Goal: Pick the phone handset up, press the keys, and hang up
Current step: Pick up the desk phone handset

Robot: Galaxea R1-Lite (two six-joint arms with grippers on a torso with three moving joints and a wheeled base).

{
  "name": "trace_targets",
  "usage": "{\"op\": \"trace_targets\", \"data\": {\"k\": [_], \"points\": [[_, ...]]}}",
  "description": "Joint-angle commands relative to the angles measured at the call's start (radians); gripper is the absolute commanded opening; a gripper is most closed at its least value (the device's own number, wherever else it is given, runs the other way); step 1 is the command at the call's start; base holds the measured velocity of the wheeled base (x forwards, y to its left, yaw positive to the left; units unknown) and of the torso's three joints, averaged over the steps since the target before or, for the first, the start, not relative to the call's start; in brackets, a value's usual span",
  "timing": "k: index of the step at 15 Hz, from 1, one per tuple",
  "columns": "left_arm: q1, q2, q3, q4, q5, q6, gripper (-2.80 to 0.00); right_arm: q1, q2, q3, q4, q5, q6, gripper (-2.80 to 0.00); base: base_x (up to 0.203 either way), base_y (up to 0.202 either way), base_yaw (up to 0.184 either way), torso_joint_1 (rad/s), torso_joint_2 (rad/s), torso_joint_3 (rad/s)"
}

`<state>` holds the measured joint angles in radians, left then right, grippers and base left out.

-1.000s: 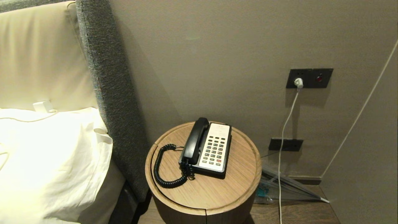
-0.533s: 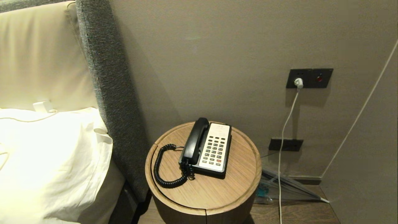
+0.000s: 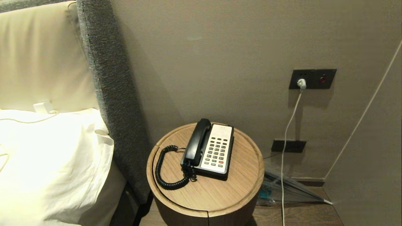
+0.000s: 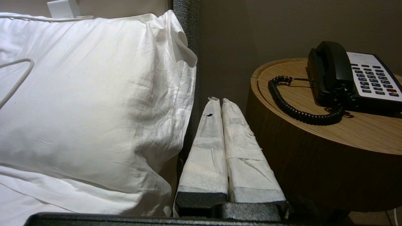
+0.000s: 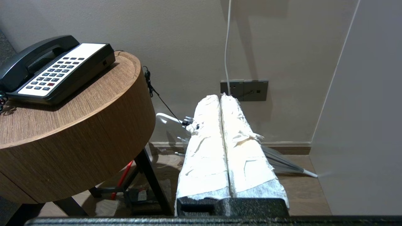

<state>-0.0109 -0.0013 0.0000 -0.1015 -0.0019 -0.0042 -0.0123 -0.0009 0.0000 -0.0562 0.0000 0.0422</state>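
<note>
Nothing moved since a second ago: same head view, phone and table exactly where they were, neither arm in it.

Left gripper [image 4: 221,99] pressed shut, wrapped fingers [image 4: 207,147] flush against each other, nothing between them. Parked low, below the rim of the round wooden table [image 4: 314,150], with the white pillow [image 4: 94,94] just off one flank and the table's curved side off the other. Up and beyond the tips: the coiled cord [image 4: 295,110] looping over the tabletop, then the phone handset [image 4: 333,72] seated in its cradle on the phone base [image 4: 377,103].

Right gripper [image 5: 220,97] likewise closed and empty, hanging beside the table on the wall side. Ahead of the tips: a wall socket plate [image 5: 244,90], a white cable [image 5: 226,44] and a folded umbrella [image 5: 282,163] on the floor. Handset [image 5: 28,59] and the keys [image 5: 53,77] off to the side and higher than the tips.

Task not started. Risks, as a judgement: shut jaws first needing to open before any approach; rising from below, a knock against the table edge. Glossy, rounded handset likely to slip from padded fingers unless taken mid-span. Cord loop lying on the approach side, easy to snag, and a lift pulling it taut could drag the base. Small, tightly packed keys: a broad wrapped fingertip may press two together.
</note>
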Motion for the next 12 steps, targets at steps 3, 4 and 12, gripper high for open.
{"op": "trace_targets", "data": {"k": [3, 4, 12], "points": [[0.0, 0.001, 0.04, -0.001, -0.001, 0.0, -2.8, 0.0, -0.001, 0.02, -0.001, 0.0, 0.001, -2.8, 0.0, 0.0, 0.0, 0.0, 0.0, 0.0], [0.0, 0.001, 0.04, -0.001, 0.0, 0.0, -2.8, 0.0, -0.001, 0.02, -0.001, 0.0, 0.001, -2.8, 0.0, 0.0, 0.0, 0.0, 0.0, 0.0], [0.0, 0.001, 0.04, 0.0, 0.0, 0.0, -2.8, 0.0, -0.001, 0.02, -0.001, 0.0, 0.001, -2.8, 0.0, 0.0, 0.0, 0.0, 0.0, 0.0]]}}
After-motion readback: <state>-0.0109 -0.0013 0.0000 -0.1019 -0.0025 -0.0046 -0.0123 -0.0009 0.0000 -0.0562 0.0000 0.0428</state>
